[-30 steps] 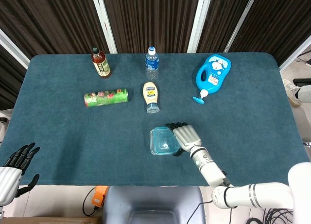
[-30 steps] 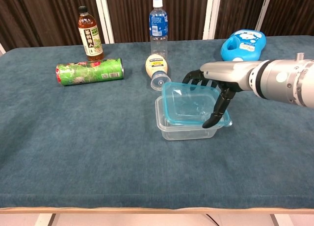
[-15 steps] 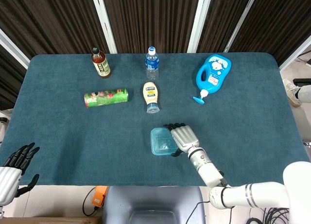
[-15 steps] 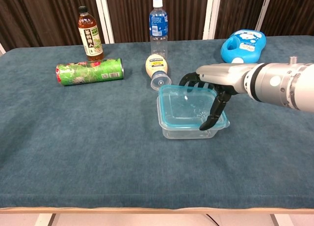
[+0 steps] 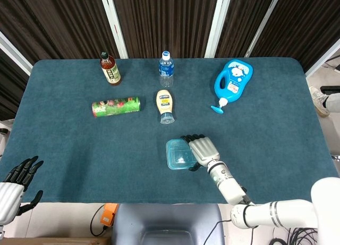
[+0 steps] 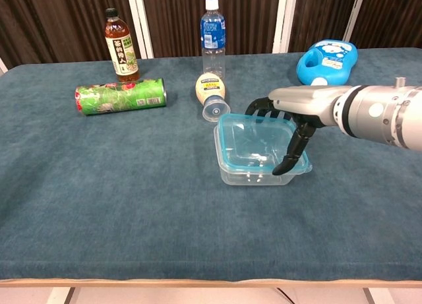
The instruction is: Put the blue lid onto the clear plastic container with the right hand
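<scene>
The blue lid (image 6: 254, 144) lies on top of the clear plastic container (image 6: 254, 177) near the table's middle, also seen in the head view as the lid (image 5: 177, 153). My right hand (image 6: 290, 129) reaches over the lid's right side. Its fingers (image 6: 264, 106) curl on the far edge and the thumb presses the near right edge, so it grips the lid. In the head view the right hand (image 5: 203, 149) sits just right of the container. My left hand (image 5: 16, 182) hangs off the table's front left corner, fingers spread and holding nothing.
A mayonnaise bottle (image 6: 211, 94) lies just behind the container. A green can (image 6: 120, 95) lies at the left, with a tea bottle (image 6: 120, 51) and a water bottle (image 6: 212, 35) standing at the back. A blue detergent bottle (image 6: 326, 60) lies at the back right.
The lid was tilted and offset over the container one second ago. It has come down level onto the container, and the hand with lid and container has shifted slightly right.
</scene>
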{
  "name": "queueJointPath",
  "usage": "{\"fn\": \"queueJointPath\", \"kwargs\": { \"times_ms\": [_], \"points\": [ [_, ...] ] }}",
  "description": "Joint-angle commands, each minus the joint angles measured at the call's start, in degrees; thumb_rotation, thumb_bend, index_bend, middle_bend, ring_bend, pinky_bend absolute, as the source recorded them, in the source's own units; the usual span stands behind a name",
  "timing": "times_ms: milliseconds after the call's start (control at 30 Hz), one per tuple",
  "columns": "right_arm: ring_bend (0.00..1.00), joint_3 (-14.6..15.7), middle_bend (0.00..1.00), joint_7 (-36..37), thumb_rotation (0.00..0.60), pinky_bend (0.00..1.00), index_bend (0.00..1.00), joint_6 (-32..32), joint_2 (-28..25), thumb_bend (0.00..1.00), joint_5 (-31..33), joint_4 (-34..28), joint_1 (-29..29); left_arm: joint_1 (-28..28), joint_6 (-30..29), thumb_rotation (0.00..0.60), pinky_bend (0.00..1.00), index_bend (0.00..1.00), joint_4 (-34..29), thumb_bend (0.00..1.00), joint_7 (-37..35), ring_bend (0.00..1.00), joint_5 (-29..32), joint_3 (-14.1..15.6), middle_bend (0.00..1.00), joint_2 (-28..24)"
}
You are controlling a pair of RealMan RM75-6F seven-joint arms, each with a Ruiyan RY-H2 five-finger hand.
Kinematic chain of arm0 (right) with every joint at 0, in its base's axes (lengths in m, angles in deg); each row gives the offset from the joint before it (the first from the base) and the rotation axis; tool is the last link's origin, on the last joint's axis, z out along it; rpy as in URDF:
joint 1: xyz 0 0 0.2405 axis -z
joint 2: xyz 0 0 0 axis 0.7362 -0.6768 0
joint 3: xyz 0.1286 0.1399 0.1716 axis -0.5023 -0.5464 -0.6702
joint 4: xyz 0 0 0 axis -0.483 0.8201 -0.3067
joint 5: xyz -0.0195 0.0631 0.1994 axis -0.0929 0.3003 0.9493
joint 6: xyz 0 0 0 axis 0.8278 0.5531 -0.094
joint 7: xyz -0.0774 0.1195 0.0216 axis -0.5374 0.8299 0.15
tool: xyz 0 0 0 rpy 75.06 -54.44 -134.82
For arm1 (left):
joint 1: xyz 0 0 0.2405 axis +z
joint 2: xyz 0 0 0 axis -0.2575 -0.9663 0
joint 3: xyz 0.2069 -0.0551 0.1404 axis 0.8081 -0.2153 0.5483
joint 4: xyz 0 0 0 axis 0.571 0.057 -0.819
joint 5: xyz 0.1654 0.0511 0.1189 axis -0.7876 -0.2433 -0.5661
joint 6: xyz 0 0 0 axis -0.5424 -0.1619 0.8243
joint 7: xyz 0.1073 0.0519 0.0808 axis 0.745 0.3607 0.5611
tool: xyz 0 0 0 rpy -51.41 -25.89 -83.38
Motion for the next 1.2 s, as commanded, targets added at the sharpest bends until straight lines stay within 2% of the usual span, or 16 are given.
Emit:
{"fn": "queueJointPath", "kwargs": {
  "times_ms": [33, 667, 1200],
  "points": [
    [0.5, -0.1, 0.5, 0.5, 0.6, 0.58, 0.72, -0.2, -0.1, 0.25, -0.3, 0.1, 0.2, 0.0, 0.0, 0.6, 0.16, 0.0, 0.0, 0.39, -0.1, 0.0, 0.0, 0.0, 0.0, 0.0],
    [0.5, -1.3, 0.5, 8.0, 0.6, 0.58, 0.71, -4.2, 0.1, 0.25, -2.5, 2.6, 2.0, 0.0, -0.1, 0.6, 0.16, 0.0, 0.0, 0.39, -0.3, 0.0, -0.1, 0.0, 0.0, -0.1],
    [0.5, -1.0, 0.5, 4.6, 0.6, 0.58, 0.71, -3.8, 1.3, 0.25, 1.4, 3.4, 0.1, 0.0, -0.1, 0.6, 0.16, 0.0, 0.0, 0.39, -0.4, 0.0, -0.1, 0.0, 0.0, -0.2]
  ]
}}
